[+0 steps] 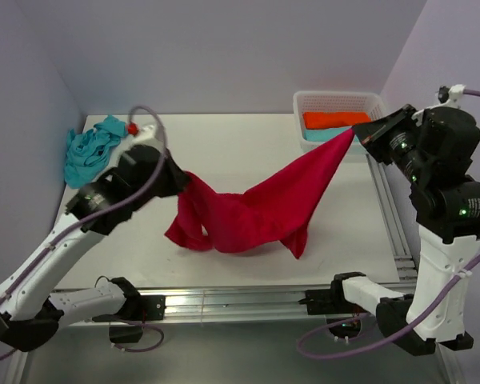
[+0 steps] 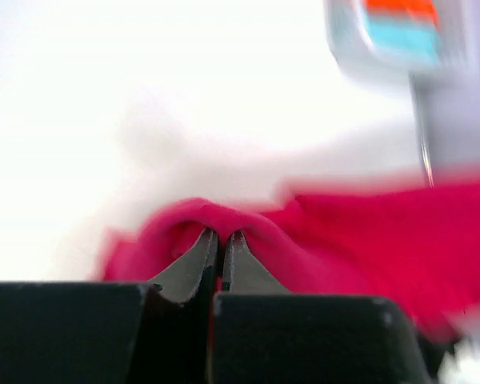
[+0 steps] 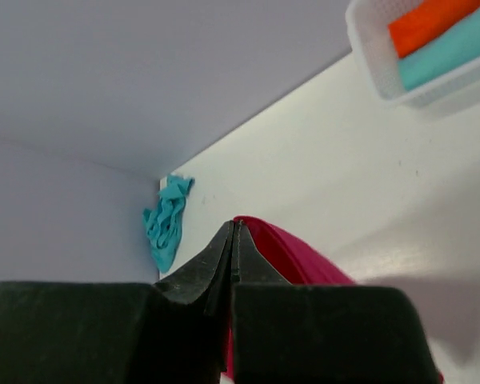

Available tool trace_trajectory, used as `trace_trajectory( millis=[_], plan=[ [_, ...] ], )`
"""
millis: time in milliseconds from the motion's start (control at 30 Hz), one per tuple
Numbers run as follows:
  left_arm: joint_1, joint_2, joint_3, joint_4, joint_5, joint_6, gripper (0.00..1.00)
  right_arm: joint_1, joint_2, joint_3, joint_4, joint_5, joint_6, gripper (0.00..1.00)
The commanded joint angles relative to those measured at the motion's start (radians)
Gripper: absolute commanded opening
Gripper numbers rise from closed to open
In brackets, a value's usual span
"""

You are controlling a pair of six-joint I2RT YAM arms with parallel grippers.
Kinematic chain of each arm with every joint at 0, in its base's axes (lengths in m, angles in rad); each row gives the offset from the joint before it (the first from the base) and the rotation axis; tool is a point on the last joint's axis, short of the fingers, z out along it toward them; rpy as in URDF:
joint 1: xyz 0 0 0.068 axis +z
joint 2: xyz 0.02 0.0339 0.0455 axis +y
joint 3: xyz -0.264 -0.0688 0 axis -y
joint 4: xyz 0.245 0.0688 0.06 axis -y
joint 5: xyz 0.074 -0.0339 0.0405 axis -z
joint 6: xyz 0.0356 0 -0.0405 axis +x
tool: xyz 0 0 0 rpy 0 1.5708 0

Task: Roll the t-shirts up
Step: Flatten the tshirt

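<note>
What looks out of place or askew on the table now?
The red t-shirt hangs bunched between the left gripper and right gripper, both shut on it, not flat; its lower folds rest on the table. The turquoise t-shirt sits crumpled in the far left corner. Nothing looks spilled or damaged.

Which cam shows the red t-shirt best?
Top external: the whole red t-shirt hangs between the left gripper and the right gripper. Left wrist shows a blurred pinched fold; right wrist only a strip past its fingers.

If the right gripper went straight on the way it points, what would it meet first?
Past the red t-shirt the right gripper holds, probably the back wall; depth unclear.
</note>
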Motion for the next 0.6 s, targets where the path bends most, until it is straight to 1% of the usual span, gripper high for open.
trace_trajectory(
  millis=[0,33,100,133,167,200,233,300,333,433,500,567],
  plan=[
    [0.260,0.069,0.044,-0.047,0.104,0.148,0.00,-0.038,0.145,0.094,-0.059,0.056,-0.053,0.00],
    [0.382,0.104,0.055,-0.061,0.138,0.172,0.00,-0.049,0.162,0.094,-0.052,0.046,-0.059,0.00],
    [0.472,0.211,0.081,-0.098,0.193,0.199,0.00,-0.070,0.211,0.074,-0.058,0.043,-0.059,0.00],
    [0.539,0.236,0.060,-0.098,0.222,0.203,0.00,-0.070,0.219,0.053,-0.056,0.043,-0.064,0.00],
    [0.570,0.256,0.040,-0.086,0.299,0.209,0.00,-0.070,0.220,-0.019,-0.050,0.037,-0.068,0.00],
    [0.611,0.275,0.016,-0.046,0.322,0.209,0.00,-0.070,0.213,-0.067,-0.033,0.029,-0.074,0.00],
    [0.621,0.282,-0.030,-0.034,0.339,0.208,0.00,-0.070,0.201,-0.186,-0.015,0.026,-0.076,0.00],
    [0.630,0.311,-0.064,0.000,0.367,0.205,0.00,-0.070,0.139,-0.319,0.064,0.025,-0.070,0.00],
    [0.630,0.322,-0.089,0.012,0.376,0.206,0.00,-0.070,0.121,-0.431,0.089,0.032,-0.067,0.00],
    [0.633,0.370,-0.084,0.037,0.393,0.212,0.01,-0.070,0.090,-0.567,0.145,0.049,-0.064,0.00],
    [0.639,0.406,-0.055,0.046,0.407,0.219,0.02,-0.070,0.093,-0.605,0.171,0.057,-0.061,0.00],
    [0.641,0.448,0.009,0.055,0.422,0.235,0.01,-0.070,0.105,-0.638,0.189,0.083,-0.058,0.00]
  ],
)
